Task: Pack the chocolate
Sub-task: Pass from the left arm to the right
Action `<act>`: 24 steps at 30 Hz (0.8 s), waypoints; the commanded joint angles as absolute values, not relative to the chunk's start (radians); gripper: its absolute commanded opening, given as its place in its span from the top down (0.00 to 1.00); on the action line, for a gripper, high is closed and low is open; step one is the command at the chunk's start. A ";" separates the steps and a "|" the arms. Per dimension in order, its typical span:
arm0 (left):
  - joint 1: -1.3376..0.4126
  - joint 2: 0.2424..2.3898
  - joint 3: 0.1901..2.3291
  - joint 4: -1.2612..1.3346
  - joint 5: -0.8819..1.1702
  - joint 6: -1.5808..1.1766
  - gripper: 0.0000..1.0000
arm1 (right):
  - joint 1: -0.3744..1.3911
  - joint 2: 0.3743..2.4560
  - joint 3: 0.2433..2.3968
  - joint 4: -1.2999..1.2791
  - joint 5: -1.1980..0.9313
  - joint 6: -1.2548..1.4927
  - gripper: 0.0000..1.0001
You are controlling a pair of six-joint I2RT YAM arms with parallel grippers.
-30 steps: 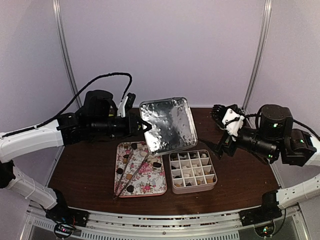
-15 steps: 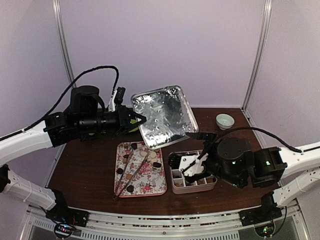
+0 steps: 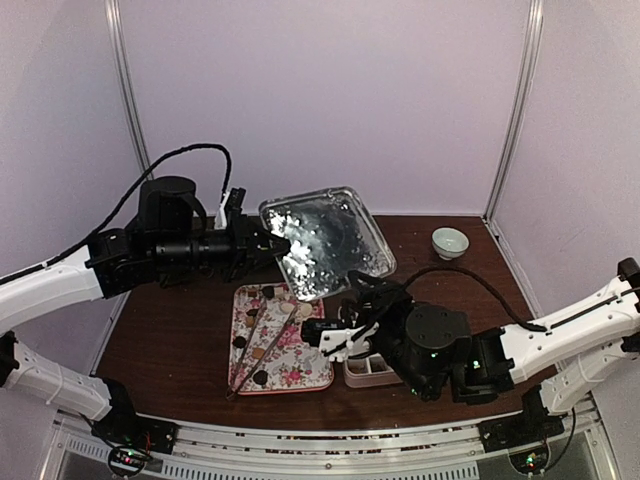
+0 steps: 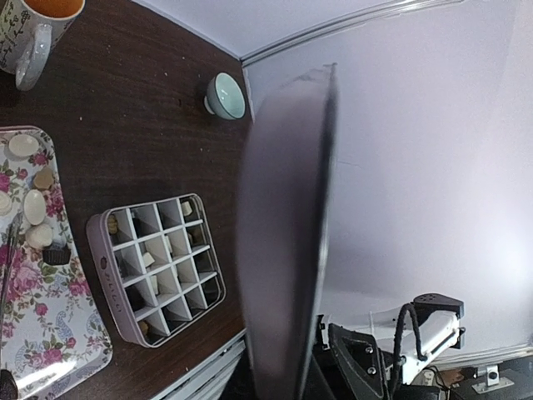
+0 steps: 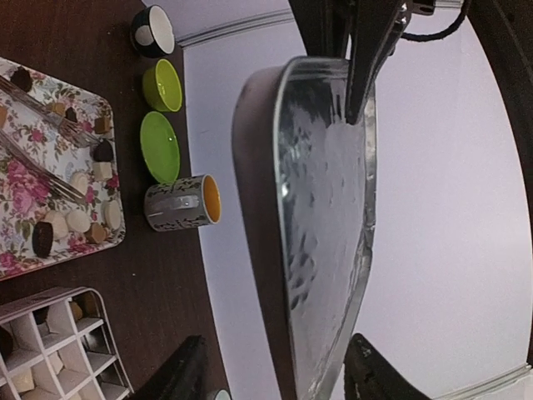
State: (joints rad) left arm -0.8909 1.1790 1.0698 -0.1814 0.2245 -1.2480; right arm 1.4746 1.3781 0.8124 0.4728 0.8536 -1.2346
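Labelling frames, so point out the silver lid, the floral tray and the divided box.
silver lid [image 3: 325,238]: top view, shiny middle.
floral tray [image 3: 300,370]: top view, bare patch.
divided box [image 4: 104,271]: left wrist view, outer wall.

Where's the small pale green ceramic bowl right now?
Top external view: the bowl sits at the far right corner of the dark wooden table, right of the raised shiny metal lid.

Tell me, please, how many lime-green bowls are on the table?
2. One lime-green bowl sits beside the black-and-white cup; the second lime-green bowl lies between it and the mug. Both are hidden in the overhead view, so more may be too.
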 commanded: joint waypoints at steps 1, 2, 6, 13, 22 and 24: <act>-0.885 1.148 1.048 -0.091 0.246 -1.307 0.89 | 1.476 1.381 0.811 0.657 0.901 -1.338 0.52; -0.885 1.149 1.046 -0.090 0.248 -1.309 0.89 | 1.474 1.384 0.814 0.666 0.901 -1.344 0.58; -0.885 1.144 1.035 -0.080 0.251 -1.319 0.89 | 1.473 1.402 0.823 0.691 0.898 -1.373 0.68; -0.885 1.147 1.018 -0.025 0.264 -1.351 0.89 | 1.463 1.416 0.827 0.700 0.882 -1.374 0.69; -0.885 1.137 0.994 0.007 0.272 -1.357 0.89 | 1.445 1.451 0.821 0.785 0.877 -1.436 0.83; -0.885 1.135 0.991 0.011 0.272 -1.361 0.89 | 1.442 1.451 0.824 0.783 0.875 -1.434 0.91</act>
